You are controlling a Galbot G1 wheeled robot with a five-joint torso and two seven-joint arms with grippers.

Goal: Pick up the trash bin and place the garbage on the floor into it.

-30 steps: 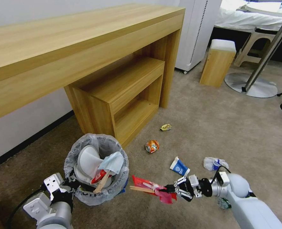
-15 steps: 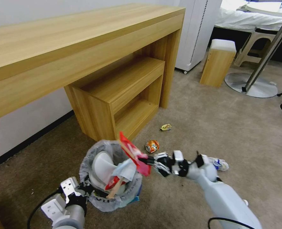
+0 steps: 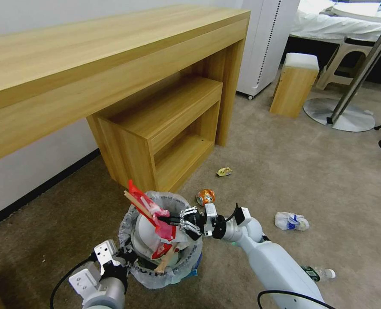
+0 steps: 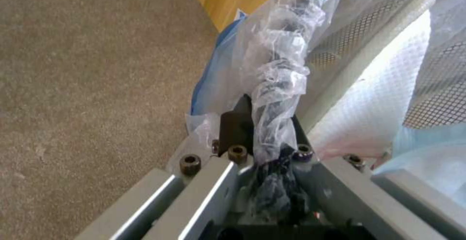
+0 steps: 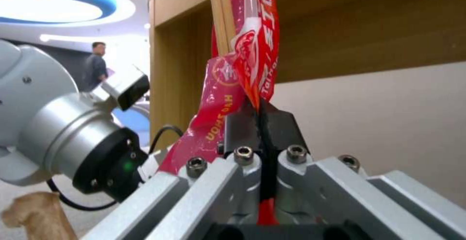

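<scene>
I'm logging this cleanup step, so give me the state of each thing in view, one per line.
Left gripper: shut on the trash bin's bagged rim.
Trash bin: upright, nearly full.
Right gripper: shut on the red wrapper, over the bin.
Red wrapper: held, not yet dropped.
Orange can: crushed, on the floor.
Clear bottle: lying on the floor.

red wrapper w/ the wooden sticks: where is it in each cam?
Head: the red wrapper sits over the trash bin, pinched in the right end effector.
Left wrist: not in it.
Right wrist: upper centre, rising from the shut fingers.
Shared landmark: the wooden desk.
</scene>
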